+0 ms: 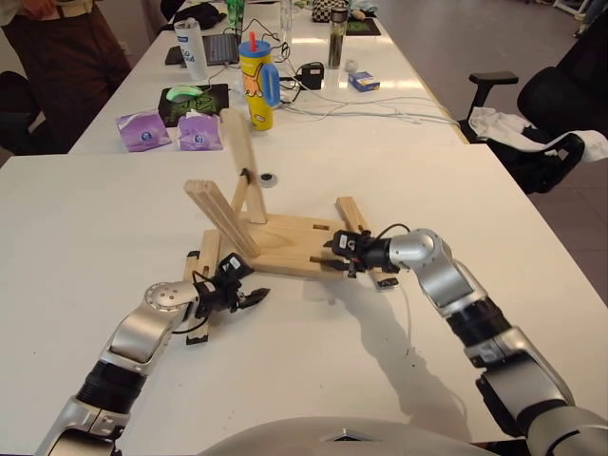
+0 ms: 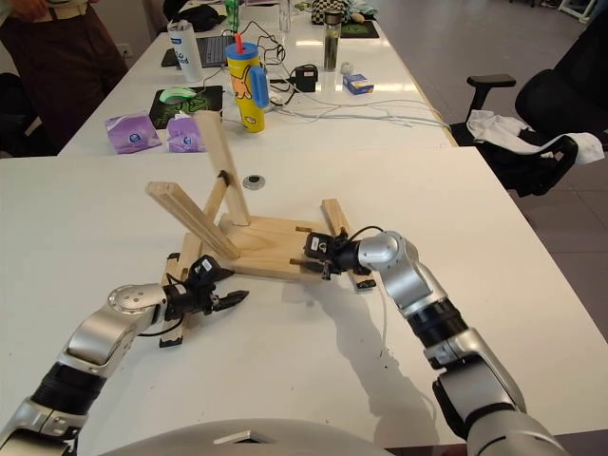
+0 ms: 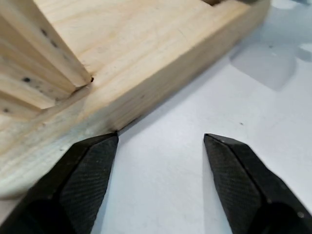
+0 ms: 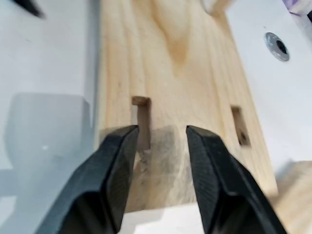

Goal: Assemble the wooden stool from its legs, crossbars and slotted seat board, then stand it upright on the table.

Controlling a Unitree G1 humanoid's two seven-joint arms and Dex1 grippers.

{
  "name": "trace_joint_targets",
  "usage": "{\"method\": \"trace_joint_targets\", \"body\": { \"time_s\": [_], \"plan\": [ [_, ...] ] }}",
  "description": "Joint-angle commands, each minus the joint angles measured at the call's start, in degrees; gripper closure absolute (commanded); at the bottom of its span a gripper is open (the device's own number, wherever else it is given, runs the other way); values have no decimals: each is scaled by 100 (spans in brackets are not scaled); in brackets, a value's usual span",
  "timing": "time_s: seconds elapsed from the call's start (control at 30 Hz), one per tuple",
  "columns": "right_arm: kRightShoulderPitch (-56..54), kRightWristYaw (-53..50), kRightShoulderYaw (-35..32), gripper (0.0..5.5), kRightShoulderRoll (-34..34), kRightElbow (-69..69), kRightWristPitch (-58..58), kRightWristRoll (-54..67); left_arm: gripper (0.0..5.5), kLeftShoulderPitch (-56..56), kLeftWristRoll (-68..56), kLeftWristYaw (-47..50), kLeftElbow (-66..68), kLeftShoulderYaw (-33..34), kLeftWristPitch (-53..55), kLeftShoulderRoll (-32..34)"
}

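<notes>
Lying flat: the slotted seat board point(image 1: 285, 237) rests near the middle of the white counter point(image 1: 85, 228).
Standing legs: two rise tilted from the board's left part. The tall leg point(image 1: 239, 152) leans toward the counter's far edge and the second leg point(image 1: 218, 217) leans toward its left edge.
Brace: a short piece point(image 1: 240, 197) runs between the two legs; how it is joined cannot be told.
Loose wood: two sticks lie at the board's left end. Another stick point(image 1: 350, 211) lies at its right end, pointing toward the far edge.
Left gripper point(image 1: 249, 297): low at the board's near-left corner, jaws spread with nothing between them, one tip touching the board's near edge.
Right gripper point(image 1: 337, 252): at the board's right end, jaws spread over its top face, one tip beside a slot point(image 4: 141, 117).
</notes>
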Motion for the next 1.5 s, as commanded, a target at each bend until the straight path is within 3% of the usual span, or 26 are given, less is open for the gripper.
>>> {"method": "trace_joint_targets", "body": {
  "time_s": [0.03,0.17,0.4,0.53,0.7,0.83,0.97,1.17,1.5],
  "plan": [
    [682,27,200,367,195,-653,681,319,221,-336,293,254,609,70,-219,-241],
    [672,-607,-131,367,891,-985,740,780,221,-618,464,361,1120,28,-419,-529],
    [789,-946,-299,367,1034,-1364,1059,1061,221,-969,620,492,1833,136,-819,-862],
    [765,-1286,-833,367,1154,-1475,1265,1441,221,-1208,749,536,2236,203,-1077,-873],
    [619,-1894,-1376,367,1150,-1089,1067,1439,221,-793,423,648,1120,1226,-1159,-330],
    [1094,-2305,-1621,367,1195,-1278,1086,1483,221,20,126,1197,-658,2454,59,-46],
    [1493,-2661,-1747,367,1313,-1508,1108,1540,221,499,-284,1398,-1376,2876,1275,-199],
    [1527,-2787,-1715,367,1339,-1565,1156,1595,221,921,-500,1700,-1410,2931,1957,-570],
    [1557,-2754,-1674,367,1239,-1603,1269,1713,221,1353,-621,1851,-1505,2989,2157,-742]
  ]
}}
